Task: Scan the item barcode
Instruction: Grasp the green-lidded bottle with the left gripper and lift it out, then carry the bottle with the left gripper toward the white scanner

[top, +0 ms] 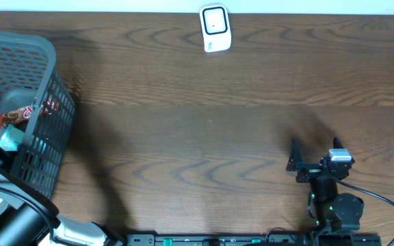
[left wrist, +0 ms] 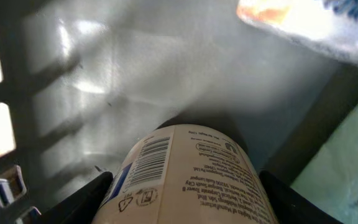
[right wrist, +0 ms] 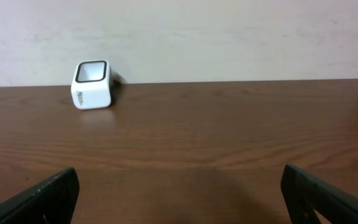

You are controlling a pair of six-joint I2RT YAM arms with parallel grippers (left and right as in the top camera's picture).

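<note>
A grey plastic basket with net-like walls (top: 46,55) stands at the left end of the brown wooden tabletop (top: 197,130). Inside it, the left tool (left wrist: 185,196) pinches a cream round bottle (left wrist: 194,165), with one black finger on each side. The barcode (left wrist: 149,163) shows on the bottle's left part. A small white scanner box (top: 215,29) sits at the back edge. The right tool (right wrist: 182,196) is spread wide over the wood, holding nothing.
</note>
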